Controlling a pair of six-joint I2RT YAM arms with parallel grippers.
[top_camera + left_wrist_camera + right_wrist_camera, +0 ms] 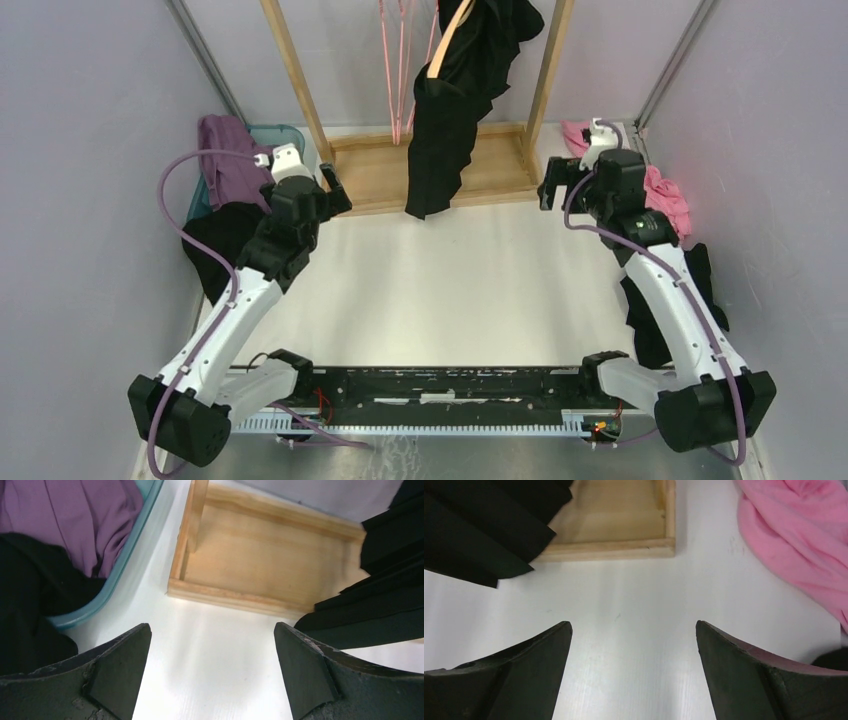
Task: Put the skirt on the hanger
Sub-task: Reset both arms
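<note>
The black pleated skirt (450,110) hangs from the pale beige hanger (447,45) on the wooden rack, its hem reaching down over the rack's base. Its pleats show at the right edge of the left wrist view (385,595) and at the upper left of the right wrist view (484,530). My left gripper (334,186) is open and empty, left of the skirt, above the white table. My right gripper (549,186) is open and empty, right of the skirt. Both wrist views show wide-apart fingers (120,665) (734,665) with only bare table between them.
A wooden rack with a tray base (370,170) stands at the back centre; thin pink wire hangers (398,60) hang on it. A teal bin (290,135) with purple cloth (228,155) and black cloth (215,245) sits at the left. A pink garment (668,195) and black cloth (640,320) lie at the right.
</note>
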